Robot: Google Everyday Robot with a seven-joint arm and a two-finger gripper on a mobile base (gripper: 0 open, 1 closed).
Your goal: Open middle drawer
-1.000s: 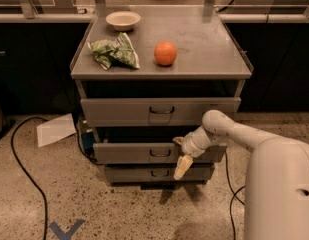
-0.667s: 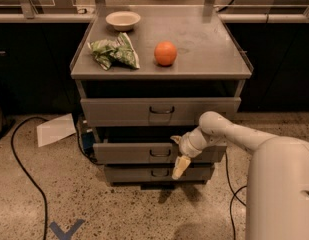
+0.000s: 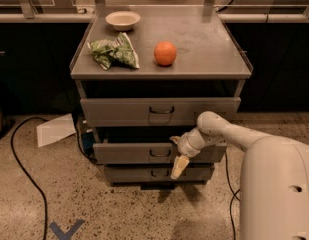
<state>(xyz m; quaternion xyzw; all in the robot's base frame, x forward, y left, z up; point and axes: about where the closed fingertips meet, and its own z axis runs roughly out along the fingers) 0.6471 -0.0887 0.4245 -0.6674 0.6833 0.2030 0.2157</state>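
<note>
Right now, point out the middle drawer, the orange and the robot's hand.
middle drawer [image 3: 124,153], camera view, left part of its front.
orange [image 3: 165,53], camera view, its centre.
hand [image 3: 177,155], camera view, its middle, in front of the middle drawer, just right of the handle [image 3: 160,153].

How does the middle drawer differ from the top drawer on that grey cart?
The top drawer has a taller, wider-looking front, while the middle drawer has a shallower one. The gripper hangs in front of the middle drawer, just right of its handle, and nothing is at the top drawer. Both are grey metal with a small dark handle at the front's centre.
</note>
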